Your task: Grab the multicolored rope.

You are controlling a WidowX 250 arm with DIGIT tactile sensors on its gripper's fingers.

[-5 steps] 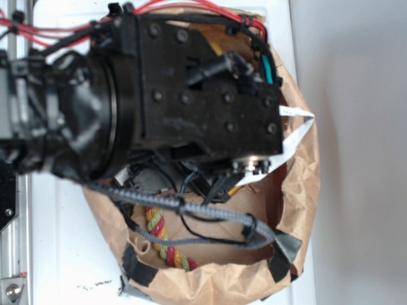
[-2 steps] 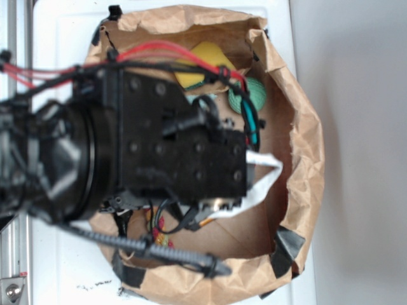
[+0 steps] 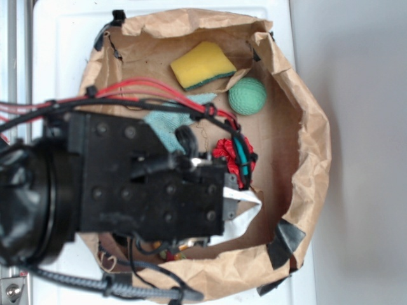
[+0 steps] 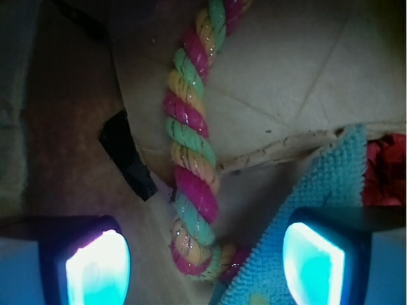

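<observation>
The multicolored rope (image 4: 191, 146), twisted from red, yellow and light-green strands, runs down the wrist view from the top centre. Its lower end lies between my two fingers. My gripper (image 4: 203, 267) is open and hangs over that end, with one lit pad (image 4: 95, 267) left of the rope and the other pad (image 4: 315, 264) over a light-blue cloth. Nothing is held. In the exterior view my black arm (image 3: 146, 190) covers the rope and the fingers.
Everything sits in a brown paper bag with raised walls (image 3: 311, 146). A yellow sponge (image 3: 202, 63) and a green ball lie at the far side, and a red ruffled ball lies near the middle. The light-blue fuzzy cloth (image 4: 318, 190) touches the rope's end. Black tape (image 4: 127, 159) marks the bag's rim.
My arm has moved down the exterior picture toward the bag's near side. This uncovered the sponge, the green ball and the red ball, and it hid the rope.
</observation>
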